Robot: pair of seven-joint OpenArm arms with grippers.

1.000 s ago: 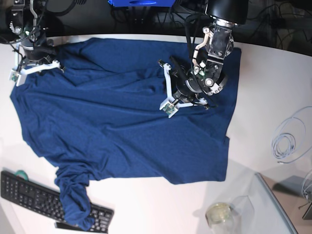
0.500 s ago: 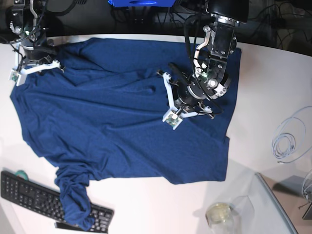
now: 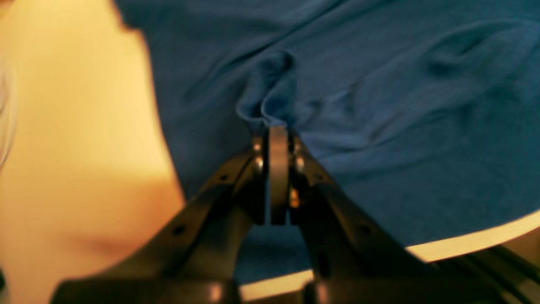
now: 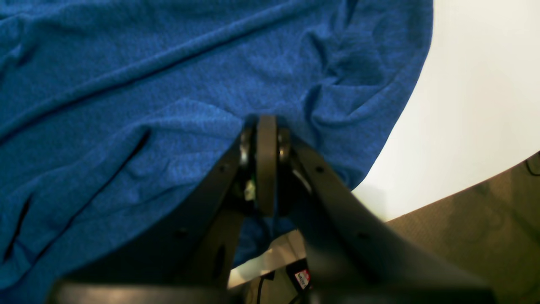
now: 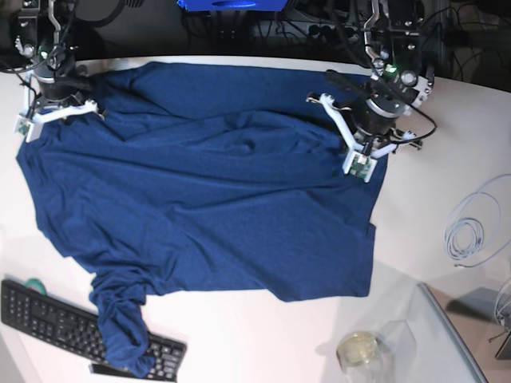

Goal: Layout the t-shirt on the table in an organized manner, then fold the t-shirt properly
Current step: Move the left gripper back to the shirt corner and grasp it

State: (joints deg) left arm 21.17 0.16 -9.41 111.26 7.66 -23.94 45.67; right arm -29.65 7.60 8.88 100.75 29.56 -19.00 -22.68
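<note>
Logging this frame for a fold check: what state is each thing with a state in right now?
t-shirt: spread on the table, wrinkled, one sleeve bunched over the keyboard.
left gripper: shut on a pinch of t-shirt.
right gripper: shut on the t-shirt near its edge.
keyboard: flat, partly covered by the sleeve.
white cable: coiled loosely.
table: mostly covered by cloth.

Left tool (image 3: 276,126) and right tool (image 4: 266,120) both clamped tight, arms low at opposite far corners.
</note>
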